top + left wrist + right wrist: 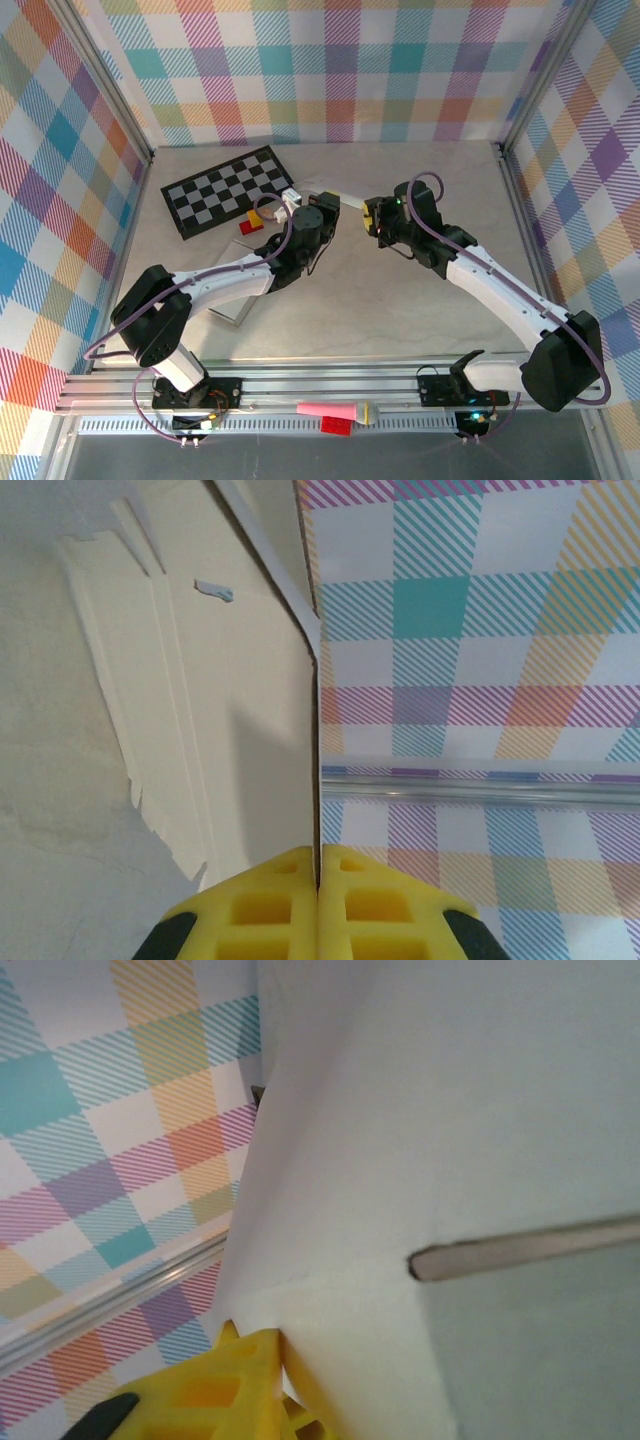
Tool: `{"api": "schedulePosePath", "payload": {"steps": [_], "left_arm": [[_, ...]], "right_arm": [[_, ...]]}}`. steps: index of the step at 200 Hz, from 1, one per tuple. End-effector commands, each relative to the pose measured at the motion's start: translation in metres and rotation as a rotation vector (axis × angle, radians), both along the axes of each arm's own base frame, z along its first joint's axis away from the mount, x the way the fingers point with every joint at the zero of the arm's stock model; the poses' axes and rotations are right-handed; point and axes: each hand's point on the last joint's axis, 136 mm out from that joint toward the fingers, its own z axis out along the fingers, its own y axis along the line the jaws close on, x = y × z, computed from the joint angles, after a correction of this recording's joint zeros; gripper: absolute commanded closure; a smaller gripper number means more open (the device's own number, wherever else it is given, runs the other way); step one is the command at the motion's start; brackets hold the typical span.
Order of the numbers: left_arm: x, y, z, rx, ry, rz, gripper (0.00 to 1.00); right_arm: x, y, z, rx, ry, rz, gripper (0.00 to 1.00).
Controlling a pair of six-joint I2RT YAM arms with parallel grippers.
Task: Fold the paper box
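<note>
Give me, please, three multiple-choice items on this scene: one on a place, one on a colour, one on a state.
1. Where on the table does the checkerboard lie? A far left; B near right; C centre front.
2. What colour are the left gripper's fingers? A blue; B yellow; C red.
3. How is the left gripper? A wide open; B shut on nothing; C shut on the paper box.
Answers: A, it lies by the far left wall in the top view; B, the left wrist view shows yellow; C, the fingers meet on a panel's edge.

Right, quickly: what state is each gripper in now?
Left gripper: shut on the paper box.
Right gripper: beside the paper box; partly open; whether it is moving cannot be told.
</note>
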Motion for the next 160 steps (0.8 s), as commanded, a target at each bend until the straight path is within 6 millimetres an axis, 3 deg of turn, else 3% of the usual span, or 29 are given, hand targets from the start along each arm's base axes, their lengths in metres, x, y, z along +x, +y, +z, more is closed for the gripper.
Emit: {"api": "schedulePosePath", "payload": {"steps": [1,8,20,49,65,87,102,133,160], "left_arm": [[-0.001,-0.012,0.020,-0.041,-0.059,-0.054,1.00],[-0.001,-0.015,0.021,-0.043,-0.064,-0.070,0.99],[-0.003,-0.021,0.025,-0.049,-0.074,-0.103,0.86],[-0.014,-0.029,0.026,-0.015,-0.071,-0.191,0.57],[-0.025,-0.023,0.027,0.053,-0.067,-0.224,0.40],[-0.043,-0.001,0.035,0.305,-0.095,-0.280,0.28],[-0.055,0.013,0.039,0.554,-0.153,-0.373,0.28],[-0.067,0.051,0.005,0.944,-0.179,-0.523,0.22],[-0.064,0.059,-0.007,1.199,-0.308,-0.628,0.22]], "right_arm": [[0.006,-0.004,0.015,-0.002,-0.028,-0.039,0.87],[0.007,-0.007,0.017,-0.012,-0.035,-0.049,0.92],[0.009,-0.013,0.019,-0.024,-0.039,-0.059,1.00],[0.019,-0.026,0.028,-0.033,-0.053,-0.037,1.00],[0.024,-0.033,0.037,-0.027,-0.063,-0.017,1.00],[0.026,-0.045,0.051,0.001,-0.051,0.010,1.00],[0.025,-0.055,0.058,0.034,-0.015,0.029,1.00],[0.018,-0.069,0.074,0.040,0.069,0.109,1.00],[0.015,-0.072,0.083,0.061,0.103,0.150,1.00]]}}
